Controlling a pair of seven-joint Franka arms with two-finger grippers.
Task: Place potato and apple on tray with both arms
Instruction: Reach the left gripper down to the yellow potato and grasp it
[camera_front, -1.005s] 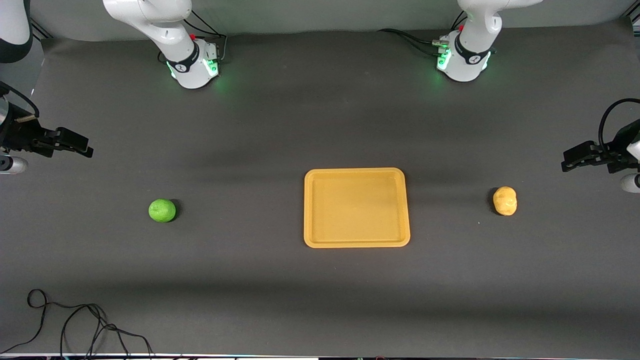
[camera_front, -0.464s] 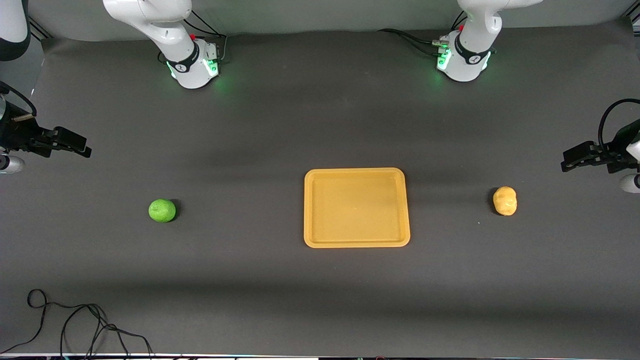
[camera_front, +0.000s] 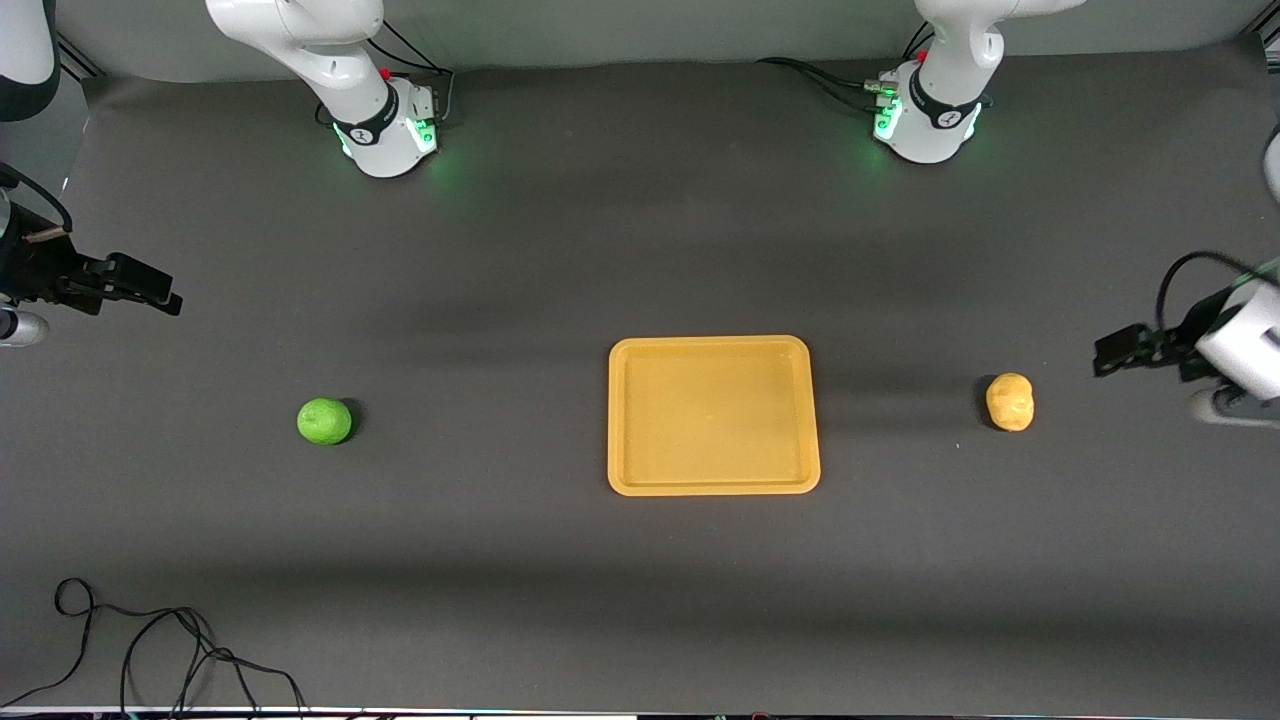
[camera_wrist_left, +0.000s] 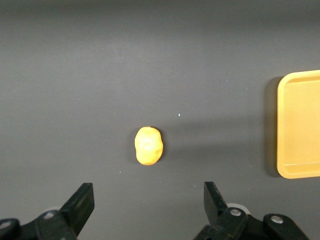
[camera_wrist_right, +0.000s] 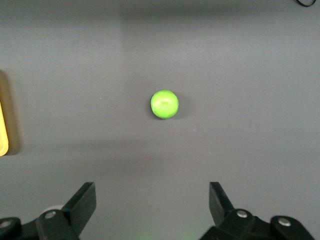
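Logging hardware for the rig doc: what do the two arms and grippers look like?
Both arms are white with dark grey joint bands, green-lit bases and black cables. The left gripper and right gripper are black with two flat, angular fingers; screw heads show at their mounts.

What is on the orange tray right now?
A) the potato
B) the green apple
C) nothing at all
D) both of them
C: the tray holds nothing; the apple lies on the table toward the right arm's end, and the potato toward the left arm's end, each apart from the tray.
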